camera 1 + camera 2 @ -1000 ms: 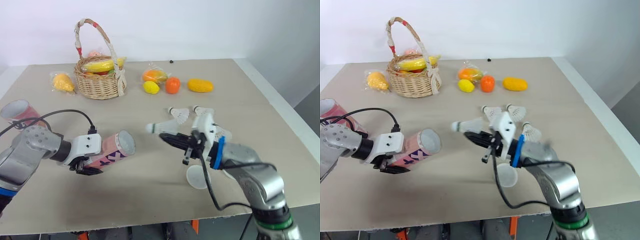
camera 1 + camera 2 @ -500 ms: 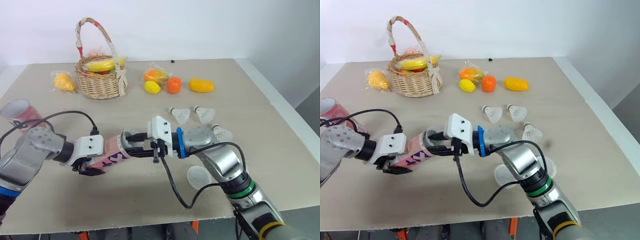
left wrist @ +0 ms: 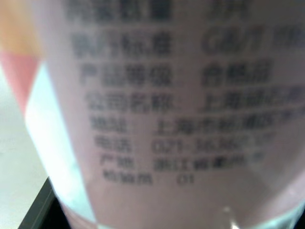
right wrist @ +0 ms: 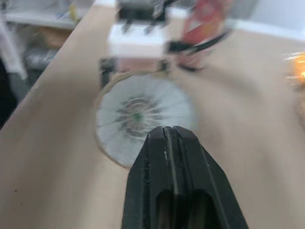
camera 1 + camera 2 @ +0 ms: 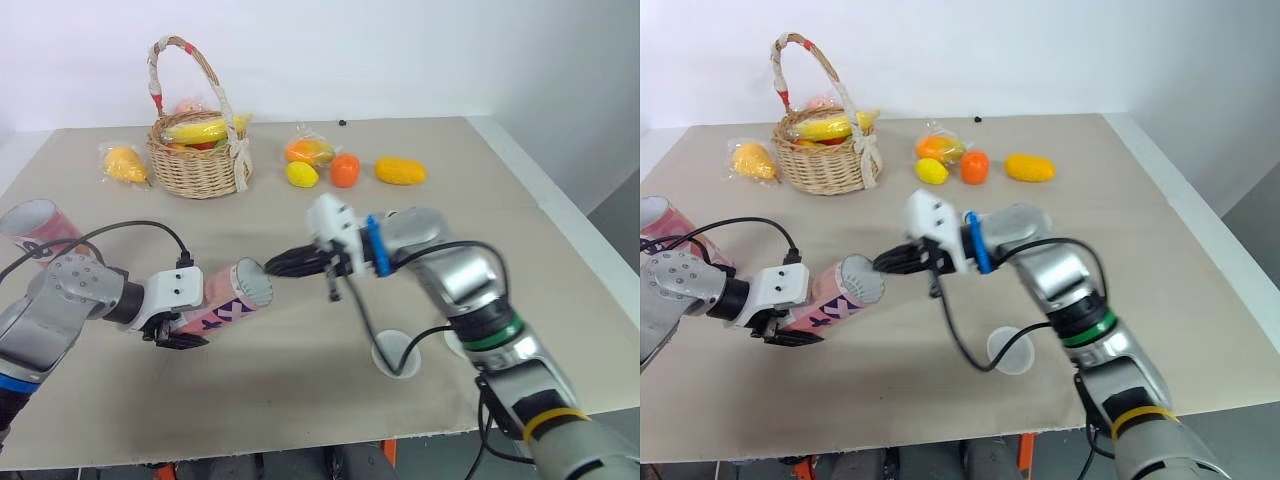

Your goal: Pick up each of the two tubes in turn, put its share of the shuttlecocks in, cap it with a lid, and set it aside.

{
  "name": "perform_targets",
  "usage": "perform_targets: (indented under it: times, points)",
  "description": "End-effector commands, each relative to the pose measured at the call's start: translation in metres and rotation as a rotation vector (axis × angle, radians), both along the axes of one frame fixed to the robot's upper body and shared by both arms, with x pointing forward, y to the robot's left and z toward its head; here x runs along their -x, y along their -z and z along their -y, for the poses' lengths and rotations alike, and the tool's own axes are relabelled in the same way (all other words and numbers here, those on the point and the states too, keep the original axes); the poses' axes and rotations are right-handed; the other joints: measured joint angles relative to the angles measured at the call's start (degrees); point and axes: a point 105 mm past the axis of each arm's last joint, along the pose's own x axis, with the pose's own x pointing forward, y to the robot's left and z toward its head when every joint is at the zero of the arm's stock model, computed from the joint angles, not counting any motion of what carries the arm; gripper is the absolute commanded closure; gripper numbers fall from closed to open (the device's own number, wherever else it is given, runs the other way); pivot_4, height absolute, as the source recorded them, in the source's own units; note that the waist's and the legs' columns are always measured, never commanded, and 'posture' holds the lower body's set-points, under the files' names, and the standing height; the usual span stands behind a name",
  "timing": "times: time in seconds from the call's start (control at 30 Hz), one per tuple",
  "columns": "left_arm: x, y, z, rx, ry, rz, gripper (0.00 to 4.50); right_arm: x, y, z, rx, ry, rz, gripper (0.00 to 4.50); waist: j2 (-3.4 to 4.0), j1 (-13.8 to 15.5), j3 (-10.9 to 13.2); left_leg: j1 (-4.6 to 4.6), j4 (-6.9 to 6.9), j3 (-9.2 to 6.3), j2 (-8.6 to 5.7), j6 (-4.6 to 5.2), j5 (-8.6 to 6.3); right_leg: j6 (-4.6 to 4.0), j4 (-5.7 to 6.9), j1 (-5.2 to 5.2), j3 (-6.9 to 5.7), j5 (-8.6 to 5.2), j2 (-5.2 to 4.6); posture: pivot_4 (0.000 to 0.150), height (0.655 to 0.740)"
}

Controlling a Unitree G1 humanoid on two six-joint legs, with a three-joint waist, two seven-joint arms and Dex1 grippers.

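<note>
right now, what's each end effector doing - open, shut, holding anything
Left end effector: closed on the tube.
Right end effector: closed, fingers pressed together, holding nothing, at the tube's mouth.

The right claw (image 5: 272, 266), fingers pressed together, hangs just before the mouth of the pink cardboard tube (image 5: 222, 297), barring it. Open tan table (image 5: 290, 390) lies nearer; a clear round lid (image 5: 397, 355) rests beneath that arm.

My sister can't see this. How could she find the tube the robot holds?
Over the tan table, look left, nearer than the wicker basket. The pink tube lies sideways in the left end effector, white feathers showing in its mouth; the other tube stands upright, unheld.
</note>
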Motion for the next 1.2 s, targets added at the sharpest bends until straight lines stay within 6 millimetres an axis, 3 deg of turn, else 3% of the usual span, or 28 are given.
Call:
perform_targets:
  times: [0.03,0.13,0.27,0.33,0.43,0.53,0.77,0.87,0.97,1.03,1.17,1.2]
  points:
    - [-0.004,-0.004,0.002,-0.008,0.012,0.027,1.24,0.007,0.003,-0.032,0.034,-0.097,0.108,4.46,0.01,0.01,0.00,-0.01,0.00,0.01,0.00,0.00,0.00,-0.03,0.00,0.00,0.00,0.01,-0.01,0.150,0.7400]
    - [-0.005,-0.005,0.004,-0.007,0.017,0.034,1.24,0.014,-0.001,-0.058,-0.009,-0.150,0.099,4.46,-0.01,0.00,-0.01,-0.02,0.02,0.03,-0.02,-0.01,-0.01,-0.23,0.00,0.01,0.01,0.14,-0.05,0.150,0.7400]
    - [-0.006,-0.006,0.005,-0.003,0.017,0.040,1.24,0.017,-0.014,-0.062,-0.060,-0.175,0.094,4.46,-0.03,0.22,-0.01,-0.03,0.05,0.03,-0.03,-0.02,-0.01,-0.23,0.00,0.03,-0.04,0.15,-0.13,0.150,0.7400]
    - [-0.005,-0.005,0.004,-0.002,0.014,0.040,1.24,0.014,-0.023,-0.050,-0.076,-0.164,0.098,4.46,-0.02,0.20,-0.01,-0.03,0.05,0.05,-0.03,-0.02,-0.01,-0.21,0.00,0.03,-0.03,0.16,-0.13,0.150,0.7400]
    - [-0.005,-0.005,0.007,0.010,0.025,0.064,1.24,0.009,-0.038,-0.015,-0.100,-0.130,0.081,4.46,-0.01,0.31,0.00,-0.04,0.05,0.02,-0.03,-0.02,-0.01,-0.22,0.00,0.02,-0.06,0.15,-0.13,0.150,0.7400]
    - [-0.007,-0.008,0.016,0.051,0.045,0.093,1.24,0.014,-0.044,0.010,-0.114,-0.113,0.038,4.46,-0.01,0.99,0.00,-0.04,0.04,0.01,-0.07,-0.02,-0.01,-0.19,-0.01,0.05,-0.07,0.12,-0.20,0.150,0.7400]
    - [-0.015,-0.022,0.047,0.230,0.078,0.175,1.24,0.021,-0.058,0.063,-0.188,0.036,-0.039,4.46,-0.02,1.44,0.01,-0.07,0.06,0.00,-0.12,-0.03,-0.02,-0.16,-0.02,0.06,-0.07,0.12,-0.22,0.150,0.7400]
    - [-0.020,-0.033,0.071,0.431,0.068,0.195,1.24,0.021,-0.053,0.095,-0.189,0.162,-0.113,4.46,-0.02,1.44,0.01,-0.05,0.07,0.00,-0.15,-0.03,-0.02,-0.13,-0.02,0.08,-0.04,0.13,-0.22,0.150,0.7400]
    - [-0.027,-0.032,0.094,0.613,0.027,0.195,1.24,0.027,-0.038,0.127,-0.130,0.269,-0.174,3.09,-0.01,1.80,0.01,-0.08,0.11,-0.14,-0.26,-0.02,-0.03,0.03,-0.07,0.19,-0.13,0.04,-0.34,0.150,0.7400]
    - [-0.032,-0.018,0.108,0.707,-0.015,0.201,1.24,0.028,-0.031,0.142,-0.116,0.333,-0.196,2.15,0.00,1.48,0.01,-0.09,0.18,-0.12,-0.38,0.07,-0.09,0.11,-0.10,0.22,-0.05,0.05,-0.44,0.150,0.7400]
    - [-0.037,0.002,0.122,0.793,-0.073,0.218,1.24,0.030,-0.020,0.159,-0.071,0.414,-0.203,0.20,-0.01,0.65,0.03,-0.01,0.30,-0.05,-0.40,0.22,-0.18,0.19,-0.09,0.27,0.13,0.09,-0.40,0.150,0.7400]
    - [-0.038,0.006,0.124,0.803,-0.078,0.215,1.24,0.030,-0.016,0.162,-0.053,0.430,-0.201,0.09,-0.01,0.64,0.02,-0.02,0.30,-0.07,-0.40,0.22,-0.18,0.21,-0.09,0.27,0.12,0.09,-0.37,0.150,0.7400]
